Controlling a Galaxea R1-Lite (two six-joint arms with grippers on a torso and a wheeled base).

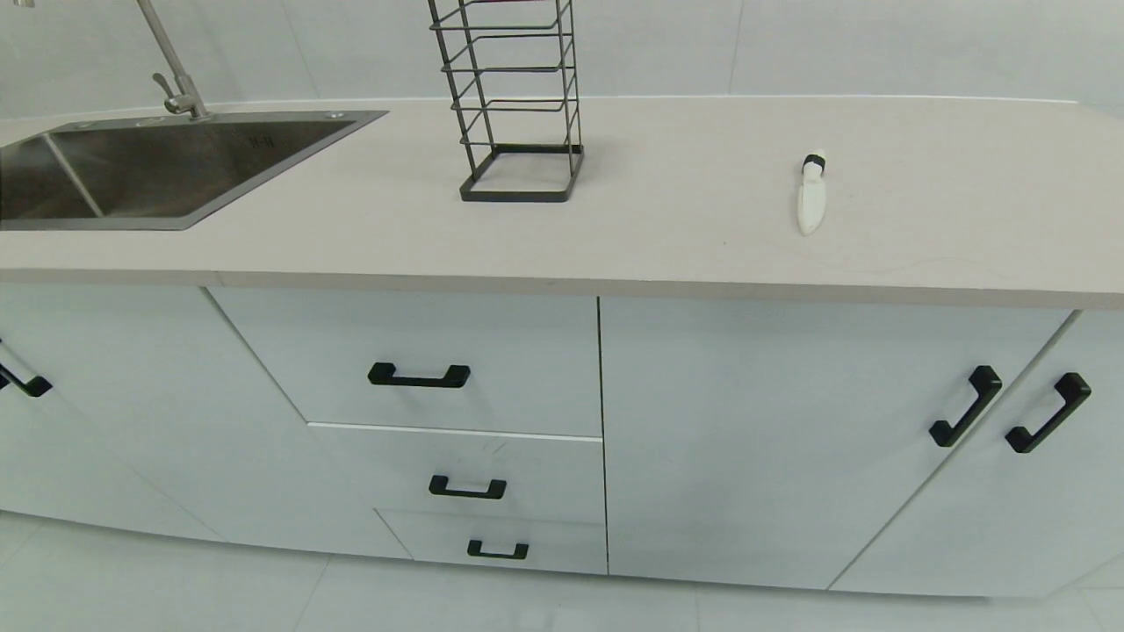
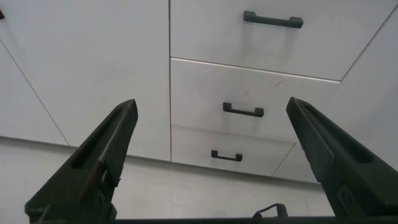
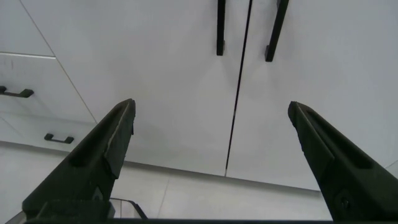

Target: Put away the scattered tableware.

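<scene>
In the head view, a small white knife (image 1: 811, 197) with a black band near its far end lies flat on the beige countertop (image 1: 702, 246). It is on the right part, with the pointed end towards the front edge. A black wire rack (image 1: 518, 197) stands upright near the middle of the countertop, well apart from the knife. At the left a steel sink (image 1: 219, 118) is set into the countertop, and a metal faucet (image 1: 178, 83) rises behind it. Below are white cabinets. Three drawers are stacked one above the other, each with a black handle: the top drawer (image 1: 492, 351), the middle drawer (image 1: 544, 474) and the bottom drawer (image 1: 562, 544). To the right of them are two doors, and their black handles (image 1: 966, 406) are close together.

In the left wrist view, the left gripper (image 2: 210, 102) has its two dark fingers (image 2: 106, 149) spread wide, and nothing is between them. It is in front of the drawer stack, and between the fingers are the three drawer handles (image 2: 243, 111). The pale tiled floor (image 2: 174, 193) is below.

In the right wrist view, the right gripper (image 3: 210, 103) also has its fingers (image 3: 102, 149) spread wide and it holds nothing. It faces the seam between the two white doors (image 3: 155, 93), where the two handles hang upright, one on each side of the seam.
</scene>
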